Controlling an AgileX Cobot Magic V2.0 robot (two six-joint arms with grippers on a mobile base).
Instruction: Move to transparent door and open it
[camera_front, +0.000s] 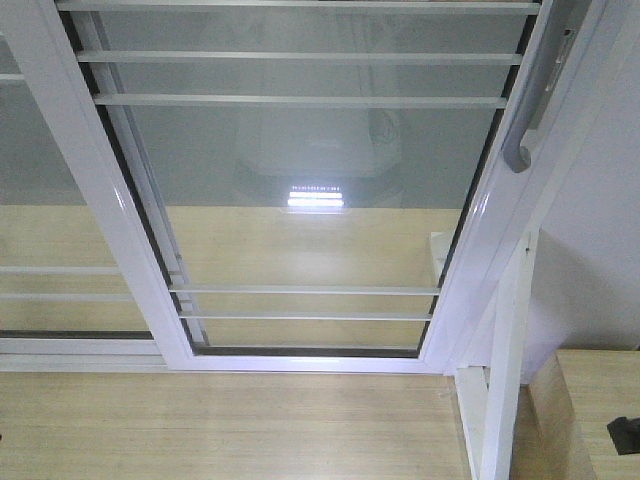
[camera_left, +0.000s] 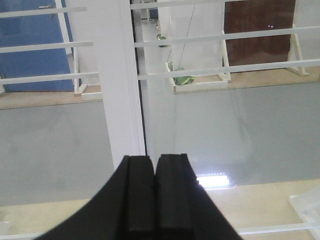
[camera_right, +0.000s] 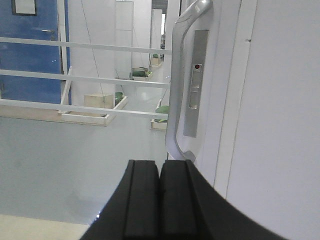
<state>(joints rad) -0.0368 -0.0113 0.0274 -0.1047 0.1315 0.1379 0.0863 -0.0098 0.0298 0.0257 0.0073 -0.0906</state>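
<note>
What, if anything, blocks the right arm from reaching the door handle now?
Probably nothing, so likely yes: the right gripper, shut, points just below the handle on the transparent door, and nothing shows between them. How near it is cannot be told.

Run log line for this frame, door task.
phase: at door, pre-grasp | left tool: shut, empty | right tool: shut, empty, near lower end of handle, no contact seen | transparent door: handle not yet gripped

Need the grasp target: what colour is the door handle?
The handle is light grey; right wrist view.
</note>
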